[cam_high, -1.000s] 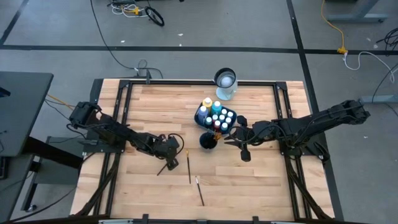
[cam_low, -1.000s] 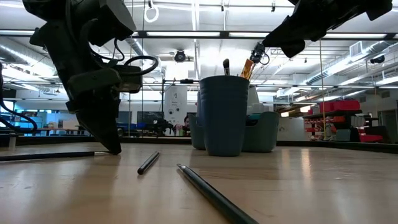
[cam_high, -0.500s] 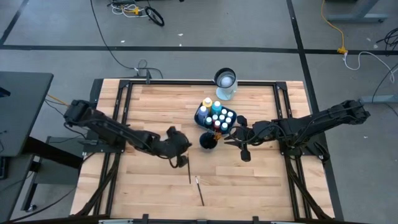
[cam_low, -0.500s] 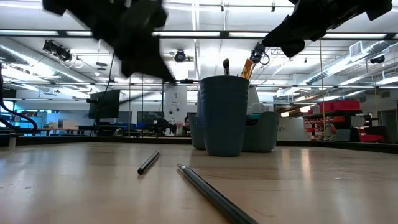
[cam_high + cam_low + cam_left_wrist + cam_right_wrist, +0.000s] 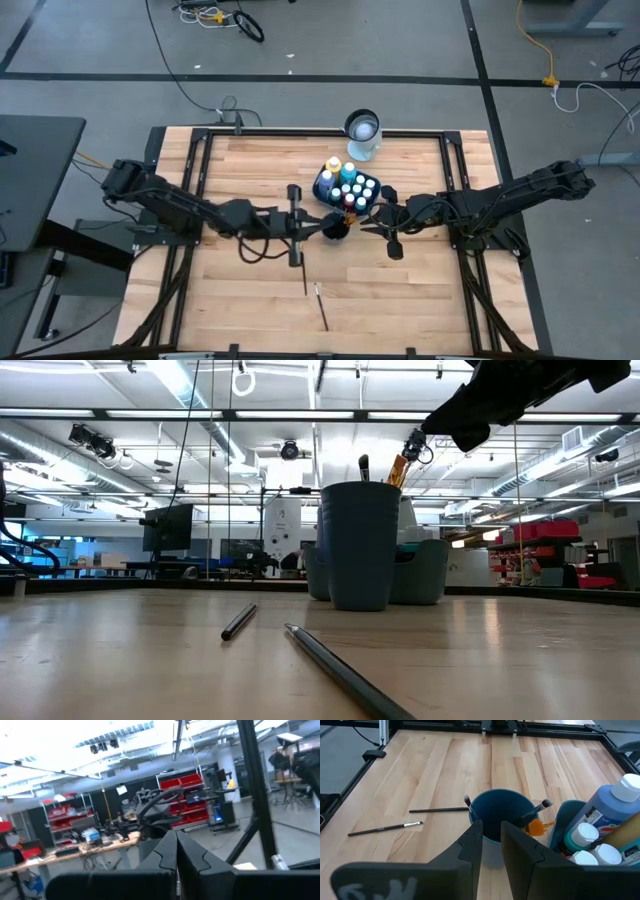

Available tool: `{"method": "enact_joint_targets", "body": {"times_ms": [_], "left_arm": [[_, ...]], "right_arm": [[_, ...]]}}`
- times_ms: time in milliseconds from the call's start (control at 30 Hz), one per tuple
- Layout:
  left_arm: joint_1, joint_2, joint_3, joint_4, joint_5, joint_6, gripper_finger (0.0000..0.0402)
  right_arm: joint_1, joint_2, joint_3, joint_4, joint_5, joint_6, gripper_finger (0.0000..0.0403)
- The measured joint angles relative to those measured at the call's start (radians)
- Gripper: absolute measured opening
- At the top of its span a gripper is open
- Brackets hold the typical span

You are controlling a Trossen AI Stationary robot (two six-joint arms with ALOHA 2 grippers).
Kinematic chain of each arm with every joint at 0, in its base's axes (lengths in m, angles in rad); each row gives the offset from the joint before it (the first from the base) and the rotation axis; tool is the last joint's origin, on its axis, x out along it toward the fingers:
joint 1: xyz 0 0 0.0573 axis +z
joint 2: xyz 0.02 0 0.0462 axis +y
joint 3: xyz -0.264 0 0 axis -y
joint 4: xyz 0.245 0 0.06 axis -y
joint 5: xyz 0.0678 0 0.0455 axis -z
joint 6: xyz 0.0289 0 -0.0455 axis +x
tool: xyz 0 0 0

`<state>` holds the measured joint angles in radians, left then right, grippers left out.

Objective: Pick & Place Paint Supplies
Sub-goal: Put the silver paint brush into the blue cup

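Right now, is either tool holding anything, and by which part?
The left tool, shut, appears to hold a thin dark brush near mid-handle. The right tool, above the blue cup, holds nothing.

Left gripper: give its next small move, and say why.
Probably move the left gripper over the cup and tip its brush upright to drop in. It is shut, seemingly on a brush held crosswise, just short of the cup, where other brushes stand. The right gripper waits at the cup's other side.
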<state>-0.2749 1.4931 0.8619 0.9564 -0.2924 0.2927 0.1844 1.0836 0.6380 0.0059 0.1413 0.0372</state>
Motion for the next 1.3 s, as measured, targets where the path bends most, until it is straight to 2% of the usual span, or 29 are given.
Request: {"method": "enact_joint_targets", "body": {"times_ms": [100,267,500,733,967,1133,1300], "left_arm": [[0.029,0.071,0.0,0.098,0.023,0.028,0.0003],[0.079,0.206,0.0,0.239,0.023,-0.01,0.0002],[0.119,0.312,0.0,0.293,-0.015,-0.096,0.0002],[0.115,0.345,-0.009,0.219,-0.037,-0.135,0.0002],[0.095,0.346,-0.06,0.101,-0.199,-0.247,0.0007],[0.093,0.346,-0.063,0.012,-0.204,-0.329,0.0016],[0.093,0.346,-0.063,-0.01,-0.245,-0.365,0.003]], "right_arm": [[0.0,0.0,0.0,0.0,0.0,-0.001,0.0072],[0.0,0.0,0.0,0.0,0.0,-0.002,0.0072],[0.0,0.0,0.0,0.0,0.0,-0.003,0.0072],[0.0,0.0,0.0,0.0,0.0,-0.003,0.0072],[0.0,0.0,0.0,0.0,0.0,-0.003,0.0072],[0.0,0.0,0.0,0.0,0.0,-0.003,0.0072],[0.0,0.0,0.0,0.0,0.0,-0.003,0.0072]]}}
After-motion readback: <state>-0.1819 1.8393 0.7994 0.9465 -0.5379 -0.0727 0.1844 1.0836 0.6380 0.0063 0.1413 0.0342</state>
